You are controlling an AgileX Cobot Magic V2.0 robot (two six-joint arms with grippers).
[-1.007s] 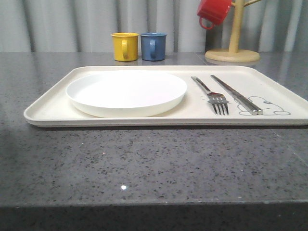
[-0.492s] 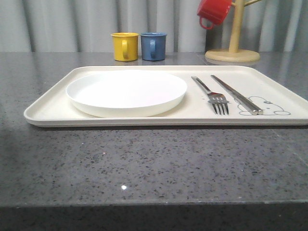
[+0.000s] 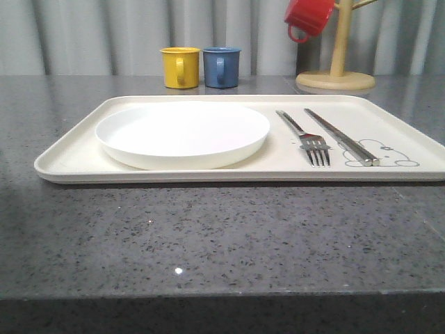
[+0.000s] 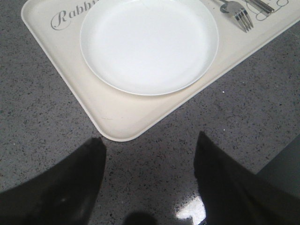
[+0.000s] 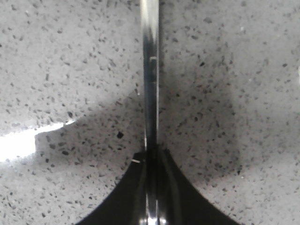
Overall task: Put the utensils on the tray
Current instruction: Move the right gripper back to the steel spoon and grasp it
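A speckled grey counter (image 3: 222,236) runs back to pale curtains (image 3: 104,35). On it sits the cream tray (image 3: 69,156), carrying a white plate (image 3: 182,133) on its left half. The fork (image 3: 309,139) lies just right of the plate, the chopsticks (image 3: 342,136) right of the fork. My left gripper (image 4: 150,178) hangs open and empty above the counter near the tray's corner. My right gripper (image 5: 151,187) is closed and empty, held over bare counter.
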